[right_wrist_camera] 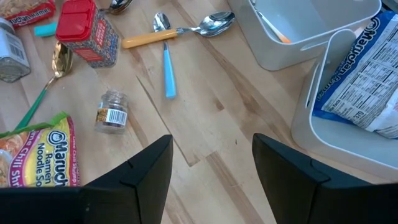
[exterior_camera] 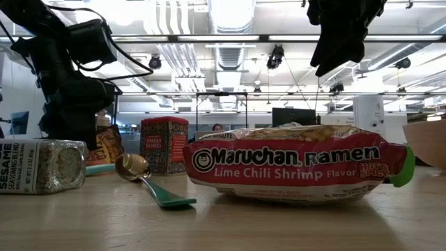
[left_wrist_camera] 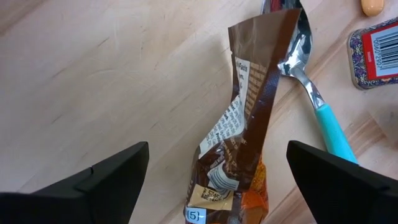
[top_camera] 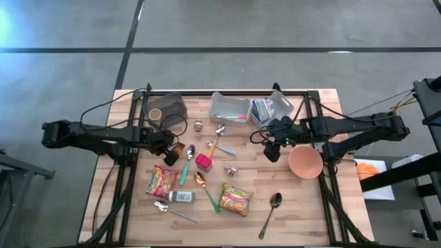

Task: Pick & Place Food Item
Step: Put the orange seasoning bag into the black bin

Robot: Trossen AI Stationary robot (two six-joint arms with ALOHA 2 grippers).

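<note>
A Maruchan ramen packet lies nearest on the desk, a green-handled spoon just beside it. The left tool hangs wide over a brown snack packet standing upright, touching a teal-handled spoon. The right tool, fingers apart and holding nothing, hovers near a white bin containing a blue ramen packet
</note>
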